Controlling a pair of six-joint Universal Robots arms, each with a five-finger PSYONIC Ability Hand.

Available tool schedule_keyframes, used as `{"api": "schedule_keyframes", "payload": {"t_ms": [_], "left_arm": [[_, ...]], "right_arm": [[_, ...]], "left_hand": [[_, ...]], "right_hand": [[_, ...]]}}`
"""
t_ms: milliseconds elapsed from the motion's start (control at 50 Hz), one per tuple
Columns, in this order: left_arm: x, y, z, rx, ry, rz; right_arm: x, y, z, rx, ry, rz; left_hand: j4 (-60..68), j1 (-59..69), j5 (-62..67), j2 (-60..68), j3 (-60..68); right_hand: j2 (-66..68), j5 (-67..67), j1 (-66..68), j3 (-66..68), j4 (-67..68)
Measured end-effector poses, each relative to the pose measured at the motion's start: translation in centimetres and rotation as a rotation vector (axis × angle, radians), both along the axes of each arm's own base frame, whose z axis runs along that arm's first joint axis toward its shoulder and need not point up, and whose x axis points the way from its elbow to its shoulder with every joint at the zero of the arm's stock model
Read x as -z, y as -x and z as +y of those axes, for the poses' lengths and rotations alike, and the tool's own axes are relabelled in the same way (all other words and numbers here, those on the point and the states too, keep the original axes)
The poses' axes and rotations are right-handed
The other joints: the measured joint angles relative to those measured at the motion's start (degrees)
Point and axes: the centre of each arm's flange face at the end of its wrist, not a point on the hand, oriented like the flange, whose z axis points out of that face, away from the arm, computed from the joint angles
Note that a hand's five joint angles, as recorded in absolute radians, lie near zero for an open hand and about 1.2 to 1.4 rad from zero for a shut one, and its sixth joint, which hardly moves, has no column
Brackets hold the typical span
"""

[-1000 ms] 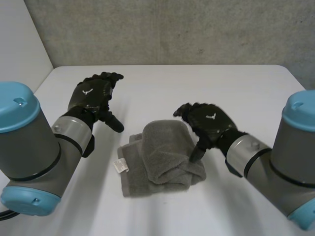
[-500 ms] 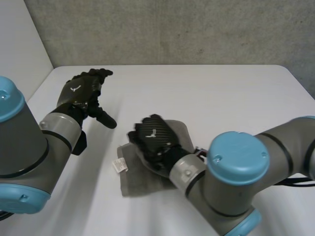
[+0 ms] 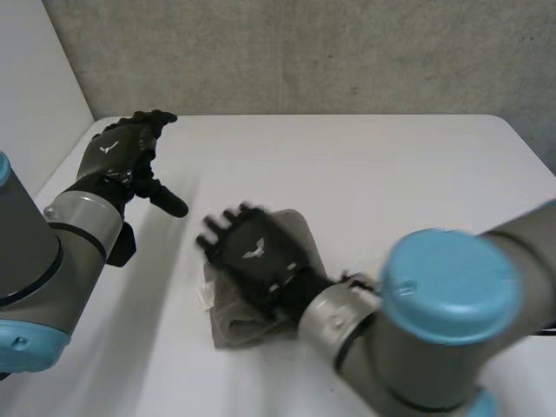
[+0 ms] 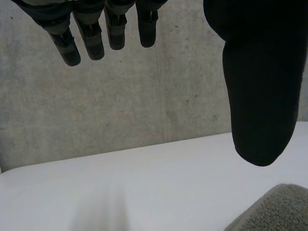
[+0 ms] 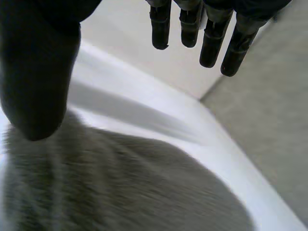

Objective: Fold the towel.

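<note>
At lower centre of the head view, the grey towel [image 3: 239,323] lies bunched on the bench [image 3: 391,174]. The right robot hand [image 3: 252,256] is spread wide over it, the left robot hand [image 3: 122,156] open at upper left. Soft, limp and light: probably best pinched at an edge.

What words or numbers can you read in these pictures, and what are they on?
No words or numbers can be read.
Back of the left hand: a small white mark, a sign and not letters.
Back of the right hand: the same kind of white mark, no letters.
Small white tag at the edge of the towel: too blurred to read.
</note>
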Motion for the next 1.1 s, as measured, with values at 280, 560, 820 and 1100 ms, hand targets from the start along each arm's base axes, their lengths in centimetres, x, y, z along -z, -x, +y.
{"api": "schedule_keyframes", "payload": {"t_ms": [280,560,820,1100], "left_arm": [[3.7,2.7,1.4,0.115,-0.119,-0.005],[12.8,4.3,3.1,0.187,-0.398,-0.159],[-0.1,4.6,2.4,0.18,-0.132,-0.028],[-13.4,0.1,4.1,0.025,0.064,0.051]], "right_arm": [[-0.6,5.6,-7.0,0.291,-0.294,-0.201],[6.2,4.2,-9.7,0.373,-0.478,-0.043],[-8.0,6.7,-10.6,0.438,-0.188,-0.281],[-17.3,14.6,-12.5,0.806,-0.033,-0.325]], "left_hand": [[0.0,0.0,0.0,-0.02,0.0],[0.0,0.0,0.0,-0.02,0.01],[-0.01,0.0,0.0,-0.08,-0.16],[0.05,-0.07,0.04,-0.02,-0.09]], "right_hand": [[0.0,0.0,-0.13,0.0,0.0],[0.0,0.0,-0.13,0.0,0.0],[0.0,0.0,-0.14,0.0,0.0],[0.0,0.0,-0.14,0.0,0.0]]}}
